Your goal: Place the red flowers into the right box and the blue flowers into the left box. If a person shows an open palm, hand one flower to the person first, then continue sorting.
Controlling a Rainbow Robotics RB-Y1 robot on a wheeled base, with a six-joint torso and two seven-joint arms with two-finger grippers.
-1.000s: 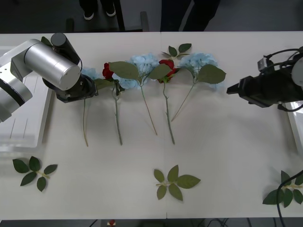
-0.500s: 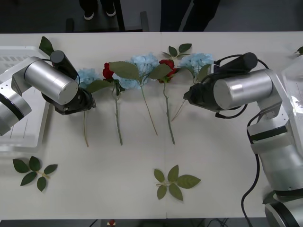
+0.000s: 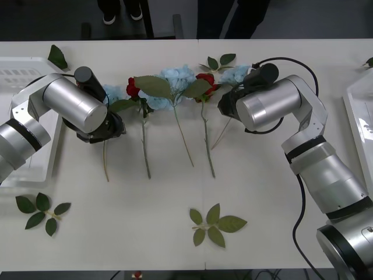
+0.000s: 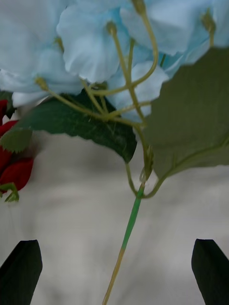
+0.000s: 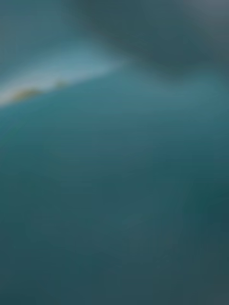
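L gripper [image 3: 112,125], left-centre of front view, sits over the leftmost blue flower [image 3: 108,92], stem running down-frame; fingers hidden, wrist view blurred, so can't tell if it grips. R gripper [image 4: 117,271], upper right-centre, fingers spread wide astride the rightmost blue flower's stem [image 4: 130,228]; bloom lies just ahead, probably R arm's pick.

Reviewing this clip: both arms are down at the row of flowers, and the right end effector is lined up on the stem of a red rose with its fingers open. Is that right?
Not quite. The right wrist view shows the open right end effector lined up on the thin green stem of a fluffy pale-blue flower, not a red rose; a dark-red rose head lies off to one side. The rest holds.
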